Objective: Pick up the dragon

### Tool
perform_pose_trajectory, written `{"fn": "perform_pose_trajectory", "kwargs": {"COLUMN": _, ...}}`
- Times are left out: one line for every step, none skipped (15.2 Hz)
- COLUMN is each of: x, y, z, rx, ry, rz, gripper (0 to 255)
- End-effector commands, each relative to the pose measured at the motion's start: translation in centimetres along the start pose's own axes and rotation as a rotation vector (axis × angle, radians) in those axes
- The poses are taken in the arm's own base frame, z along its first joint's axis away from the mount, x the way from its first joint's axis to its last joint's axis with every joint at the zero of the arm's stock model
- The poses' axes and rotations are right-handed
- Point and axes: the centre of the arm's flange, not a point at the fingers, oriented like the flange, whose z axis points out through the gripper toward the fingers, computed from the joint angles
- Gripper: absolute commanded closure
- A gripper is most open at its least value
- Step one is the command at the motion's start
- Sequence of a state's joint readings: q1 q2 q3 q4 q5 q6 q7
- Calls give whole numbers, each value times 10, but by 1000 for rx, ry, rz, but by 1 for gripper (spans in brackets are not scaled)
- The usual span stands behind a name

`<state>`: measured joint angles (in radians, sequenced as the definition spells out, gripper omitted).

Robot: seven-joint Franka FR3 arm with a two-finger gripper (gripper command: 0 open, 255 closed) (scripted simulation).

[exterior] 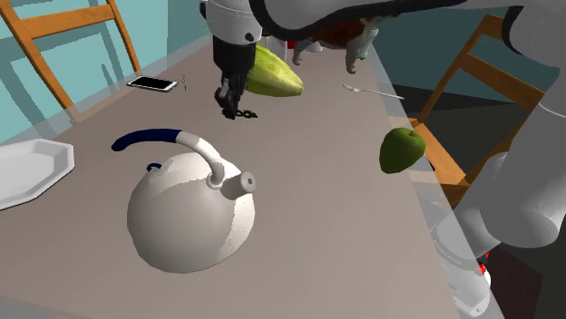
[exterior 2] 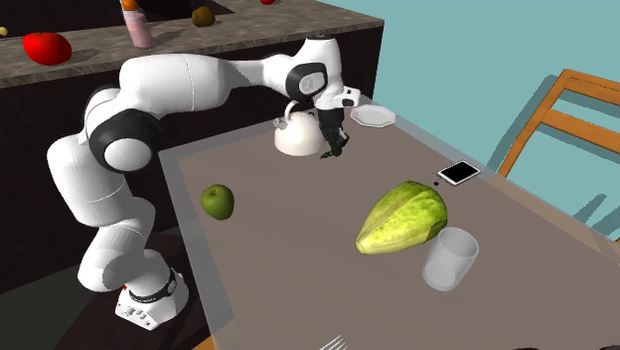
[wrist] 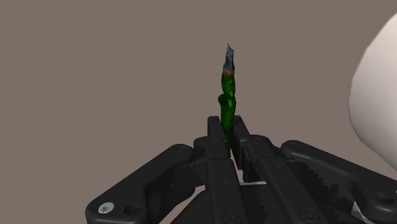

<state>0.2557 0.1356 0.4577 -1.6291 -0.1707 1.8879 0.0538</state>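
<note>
Gripper [wrist: 228,139] fingers pinch the dragon [wrist: 227,95], nearly pressed together around its base. It's a slim, twisted, glossy green figure with a grey-blue tip, held low over the tabletop [exterior: 317,199] near the white kettle [exterior: 190,213].

Looks like a home's kitchen-dining corner. Shown by household ware on the grey table [exterior: 345,208]: white kettle [exterior: 190,213], plate [exterior: 27,170], drinking glass [exterior 2: 449,259], green apple [exterior 2: 218,201], phone [exterior 2: 459,173]. Wooden chairs [exterior 2: 592,85] drawn up at the table's sides, teal wall [exterior 2: 477,60] behind. On the far side, dark counter [exterior 2: 248,30] with red fruit [exterior 2: 46,46] and bottle [exterior 2: 139,25].
</note>
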Motion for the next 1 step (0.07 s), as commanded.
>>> {"fn": "perform_pose_trajectory", "kwargs": {"x": 0, "y": 1, "z": -2, "rx": 0, "ry": -1, "rz": 0, "gripper": 255}}
